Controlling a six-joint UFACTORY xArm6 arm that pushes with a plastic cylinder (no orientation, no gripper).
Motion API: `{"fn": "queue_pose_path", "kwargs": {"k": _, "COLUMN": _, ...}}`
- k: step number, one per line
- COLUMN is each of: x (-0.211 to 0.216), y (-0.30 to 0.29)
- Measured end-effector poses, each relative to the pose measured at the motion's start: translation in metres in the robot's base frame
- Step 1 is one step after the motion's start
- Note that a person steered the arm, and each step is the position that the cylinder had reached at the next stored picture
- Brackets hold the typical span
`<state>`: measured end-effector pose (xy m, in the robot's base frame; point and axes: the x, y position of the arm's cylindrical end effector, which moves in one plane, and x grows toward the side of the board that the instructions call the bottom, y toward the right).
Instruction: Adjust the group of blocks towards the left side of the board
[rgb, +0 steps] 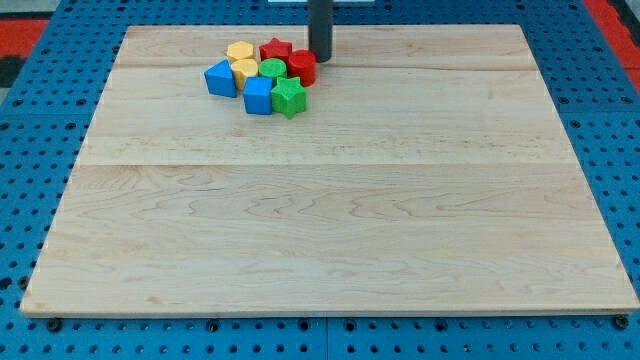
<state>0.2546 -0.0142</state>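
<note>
A tight group of blocks sits near the view's top, left of centre, on the wooden board. It holds a blue triangular block, a blue cube, a yellow hexagon, a yellow block, a red star, a red cylinder, a green cylinder and a green star. My tip stands at the group's right edge, right next to the red cylinder.
The board lies on a blue pegboard table with red areas at the view's top corners. The rod comes down from the view's top edge.
</note>
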Motion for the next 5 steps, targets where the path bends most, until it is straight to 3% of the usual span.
{"fn": "queue_pose_path", "kwargs": {"k": 2, "x": 0.019, "y": 0.057}}
{"fn": "queue_pose_path", "kwargs": {"k": 3, "x": 0.09, "y": 0.044}}
{"fn": "queue_pose_path", "kwargs": {"k": 5, "x": 0.076, "y": -0.012}}
